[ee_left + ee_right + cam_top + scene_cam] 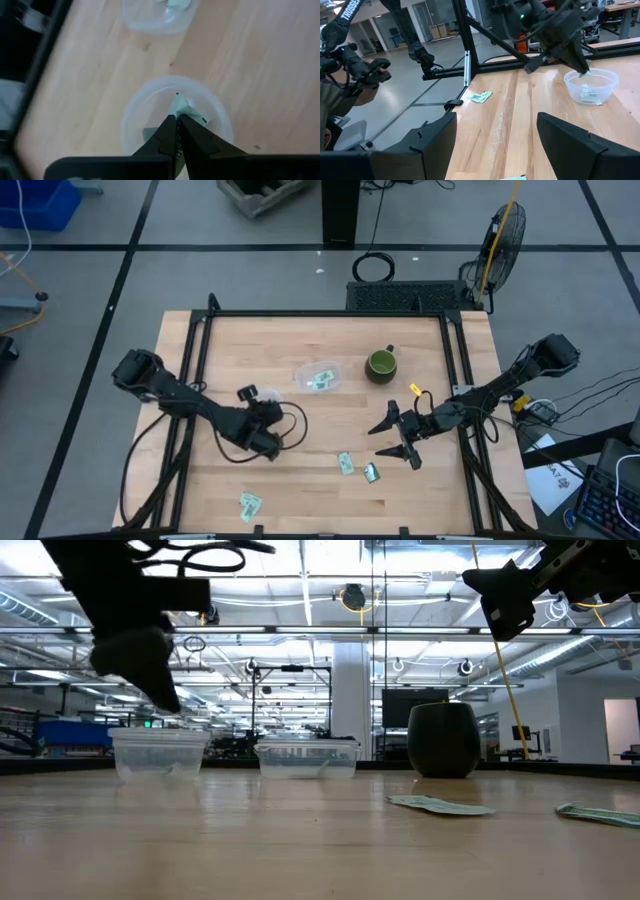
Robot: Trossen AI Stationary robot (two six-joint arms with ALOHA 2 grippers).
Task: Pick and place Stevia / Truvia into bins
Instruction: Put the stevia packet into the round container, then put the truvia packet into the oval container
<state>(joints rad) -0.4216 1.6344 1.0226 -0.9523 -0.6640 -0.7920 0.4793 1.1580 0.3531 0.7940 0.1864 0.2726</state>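
The left hand [177, 120] hangs over the small round clear tub [175, 117], its dark pointed fingers pressed together on a pale green paper sachet [181, 106] just above the tub's inside. The rounded-square tub [321, 375] beside the dark green mug [381, 364] holds more sachets. Three flat sachets lie loose on the pale wooden counter [300, 335]: two [345, 463] [372, 471] near the right hand [396, 439], which is spread wide, and one [249, 503] close to the front edge. The counter's middle is open.
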